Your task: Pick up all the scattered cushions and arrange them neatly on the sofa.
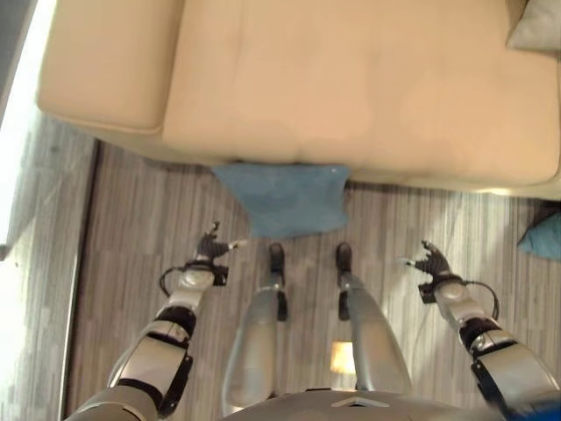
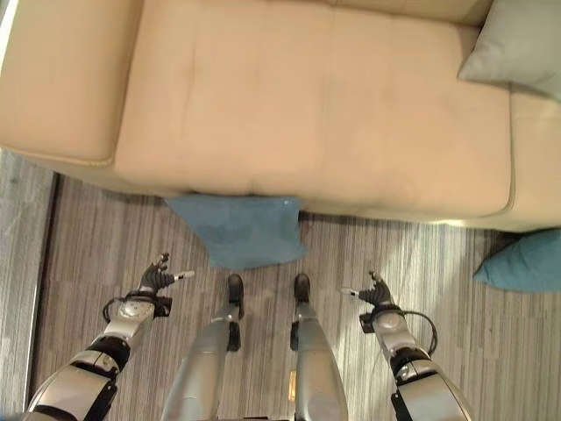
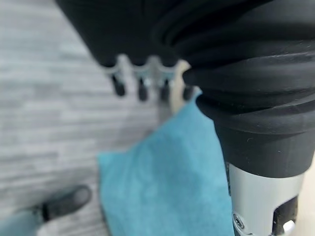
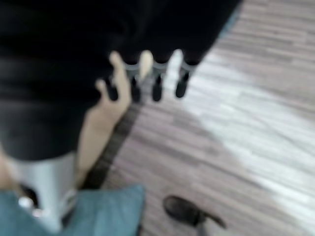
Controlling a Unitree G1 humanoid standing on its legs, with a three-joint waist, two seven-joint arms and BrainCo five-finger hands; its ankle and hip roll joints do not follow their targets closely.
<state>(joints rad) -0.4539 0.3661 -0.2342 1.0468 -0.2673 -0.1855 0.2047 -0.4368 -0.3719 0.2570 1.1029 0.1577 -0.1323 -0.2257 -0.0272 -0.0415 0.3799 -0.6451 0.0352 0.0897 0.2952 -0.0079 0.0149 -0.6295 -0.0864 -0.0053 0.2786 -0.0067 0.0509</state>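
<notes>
While my left hand (image 1: 210, 248) and right hand (image 1: 432, 261) hang spread and empty, I should flank the soft blue square cushion (image 1: 285, 198) at centre frame, leaning on the tan leather sofa (image 1: 351, 79).

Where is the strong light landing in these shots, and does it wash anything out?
Left eye view: a glaring strip along the left edge bleaches the floor beside the sofa. Right eye view: a pale sunlit patch lies on the boards by the right hand. Right wrist view: a broad bright streak crosses the floor. Left wrist view: the blue cushion is evenly lit, without glare.
</notes>
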